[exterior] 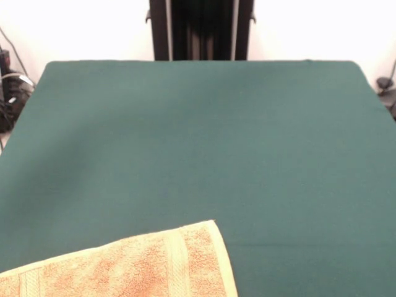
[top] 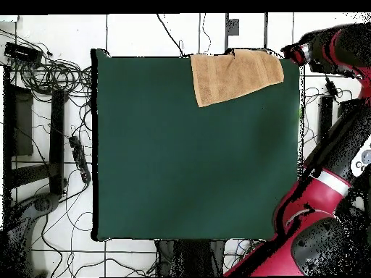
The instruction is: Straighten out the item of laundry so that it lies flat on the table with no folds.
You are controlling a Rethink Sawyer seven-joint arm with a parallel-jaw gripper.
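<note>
The orange-tan towel (exterior: 136,266) lies on the green table (exterior: 204,136) at the edge farthest from the robot, cut off by the bottom of the front view. Overhead, the towel (top: 235,76) sits skewed at the table's (top: 188,166) top edge, right of centre, with a woven band along its left side. It looks mostly spread out. The red arm reaches up the table's right side. My gripper (top: 294,53) is at the arm's end, beside the towel's right corner, and I cannot make out its state. The front view shows no gripper.
The robot's black pedestal (exterior: 201,30) stands behind the table's far side. The red arm (top: 319,195) runs along the table's right side overhead. Cables and black equipment (top: 43,108) lie on the floor to the left.
</note>
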